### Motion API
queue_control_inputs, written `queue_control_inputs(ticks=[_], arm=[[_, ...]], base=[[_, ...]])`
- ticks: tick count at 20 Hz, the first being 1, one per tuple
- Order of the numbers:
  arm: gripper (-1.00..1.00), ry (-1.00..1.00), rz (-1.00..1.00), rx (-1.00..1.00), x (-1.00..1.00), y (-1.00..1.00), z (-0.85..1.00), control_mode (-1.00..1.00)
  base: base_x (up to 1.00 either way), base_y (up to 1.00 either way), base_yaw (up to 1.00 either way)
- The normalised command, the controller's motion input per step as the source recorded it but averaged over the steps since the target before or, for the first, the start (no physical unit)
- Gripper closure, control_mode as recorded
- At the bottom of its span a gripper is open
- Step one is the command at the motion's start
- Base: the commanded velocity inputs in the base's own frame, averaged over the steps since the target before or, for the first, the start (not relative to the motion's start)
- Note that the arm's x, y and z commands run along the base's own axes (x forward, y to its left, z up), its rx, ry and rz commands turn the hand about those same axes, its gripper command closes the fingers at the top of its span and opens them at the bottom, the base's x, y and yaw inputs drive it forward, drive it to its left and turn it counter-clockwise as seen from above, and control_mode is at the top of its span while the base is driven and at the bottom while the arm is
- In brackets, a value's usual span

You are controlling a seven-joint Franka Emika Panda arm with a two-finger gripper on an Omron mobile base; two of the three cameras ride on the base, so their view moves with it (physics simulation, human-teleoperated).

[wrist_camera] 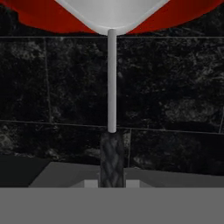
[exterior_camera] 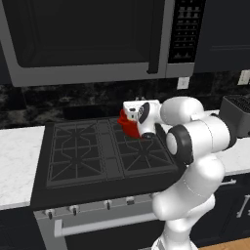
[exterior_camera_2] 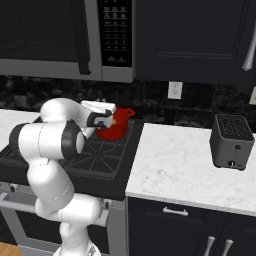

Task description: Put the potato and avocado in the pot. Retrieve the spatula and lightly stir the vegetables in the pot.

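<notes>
Hovering over the stove [exterior_camera: 73,166], the arm reaches to its back right corner, where the red pot [exterior_camera_2: 117,126] sits directly beneath the claw [wrist_camera: 112,181]. Claw pinching the spatula [wrist_camera: 112,83] by its dark textured grip; the pale shaft runs away from the claw, blade end meeting the pot's red rim. Retrieval looks done, stirring likely underway or about to begin. Potato and avocado: pot's contents cannot be made out.
</notes>
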Motion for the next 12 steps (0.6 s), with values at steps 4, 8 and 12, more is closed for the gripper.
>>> queue_control_inputs(ticks=[4,8,12], arm=[[1.00,-0.21,0.00,-0.01,0.01,0.00,-0.44,-1.00],[1.00,-0.14,0.00,0.00,0.11,0.00,-0.12,-1.00],[1.00,-0.11,0.00,0.00,0.21,0.00,0.00,-1.00]], base=[[0.00,0.00,0.00],[0.00,0.00,0.00],[0.00,0.00,0.00]])
